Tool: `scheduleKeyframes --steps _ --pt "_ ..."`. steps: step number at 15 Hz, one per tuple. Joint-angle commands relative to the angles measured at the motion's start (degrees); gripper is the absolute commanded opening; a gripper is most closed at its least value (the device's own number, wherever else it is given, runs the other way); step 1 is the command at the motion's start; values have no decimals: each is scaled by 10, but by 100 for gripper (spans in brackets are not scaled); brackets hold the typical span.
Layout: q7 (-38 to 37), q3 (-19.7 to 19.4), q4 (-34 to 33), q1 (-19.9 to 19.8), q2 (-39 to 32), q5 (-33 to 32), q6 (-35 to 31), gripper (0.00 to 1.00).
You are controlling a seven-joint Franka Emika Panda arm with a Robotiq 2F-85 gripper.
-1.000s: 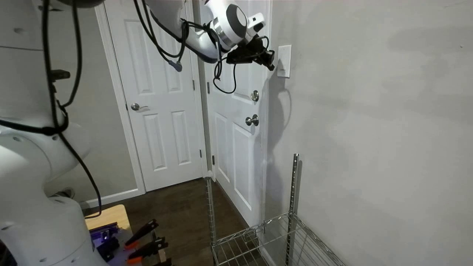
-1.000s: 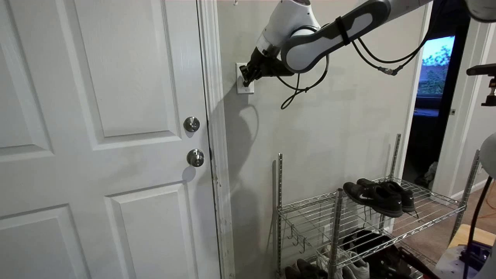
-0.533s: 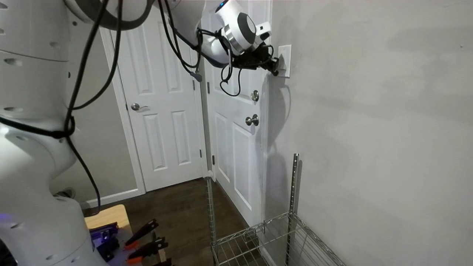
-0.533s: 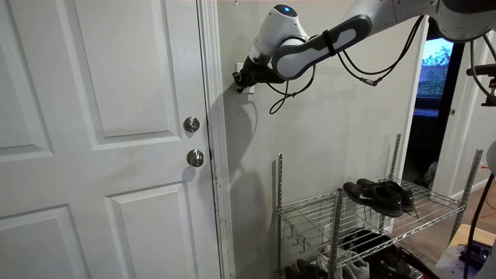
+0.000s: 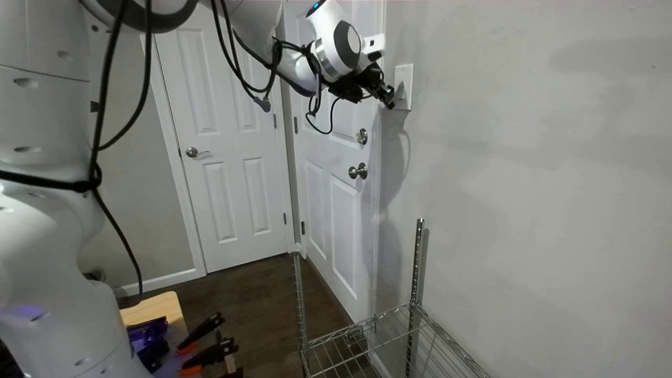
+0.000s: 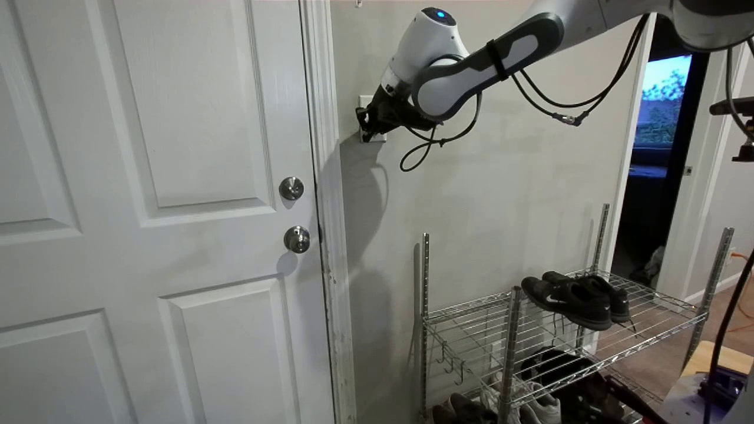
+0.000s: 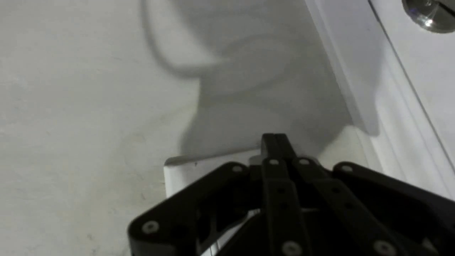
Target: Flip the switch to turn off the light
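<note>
A black, jointed gripper (image 7: 274,137), its two fingers pressed together with nothing between them, hangs just in front of a small, white, upright rectangular switch plate (image 5: 405,79) on the smooth pale grey wall (image 5: 525,173); whether gripper and plate touch is unclear. The tips seem close to the plate's lower edge, so a stroke from here could slide past the toggle, hard to make out, and scrape the wall. The plate's long axis runs vertically, its face toward the gripper; the toggle's direction cannot be told.
</note>
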State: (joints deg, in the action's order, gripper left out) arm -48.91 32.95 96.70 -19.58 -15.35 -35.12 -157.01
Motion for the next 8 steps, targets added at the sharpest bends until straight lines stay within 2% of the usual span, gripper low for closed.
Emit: scheduleKeyframes --steps 1,4,8 --pt "6 33 141 -39 89 38 -87 2" --pt "9 52 236 -49 150 51 -159 2" --pt "-35 31 319 -42 224 47 -201 2"
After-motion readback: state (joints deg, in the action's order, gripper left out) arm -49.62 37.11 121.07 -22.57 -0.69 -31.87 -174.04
